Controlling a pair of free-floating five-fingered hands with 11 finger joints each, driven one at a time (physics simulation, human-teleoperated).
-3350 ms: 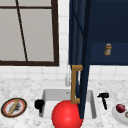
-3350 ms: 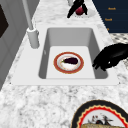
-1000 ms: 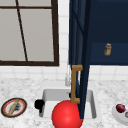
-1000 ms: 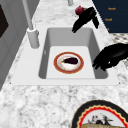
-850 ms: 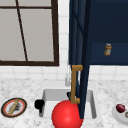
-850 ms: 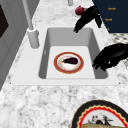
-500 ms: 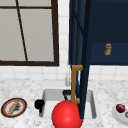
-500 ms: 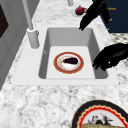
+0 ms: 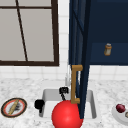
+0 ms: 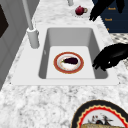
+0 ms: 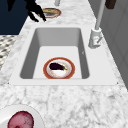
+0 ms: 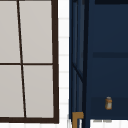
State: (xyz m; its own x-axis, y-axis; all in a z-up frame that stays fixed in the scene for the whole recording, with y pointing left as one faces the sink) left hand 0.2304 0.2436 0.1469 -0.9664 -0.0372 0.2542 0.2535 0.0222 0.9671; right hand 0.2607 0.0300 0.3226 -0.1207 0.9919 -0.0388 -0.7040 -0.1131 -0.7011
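- Right hand (image 9: 63,90) hangs over the sink (image 9: 47,93), fingers loose and straight, holding nothing.
- Brown handle (image 9: 74,85) of the open blue cabinet door (image 9: 83,50) stands just beside it, at the hand's 2 o'clock in the front view.
- Judged from here, a good grip calls for fingers wrapped squarely round the upright bar, mid-length, before any pull.
- Swinging the door should follow its hinge arc, clear of the red ball (image 9: 67,115) at 6 o'clock and the faucet (image 10: 32,37).
- Left hand (image 9: 39,103) idles at the sink's 9 o'clock rim, relaxed.
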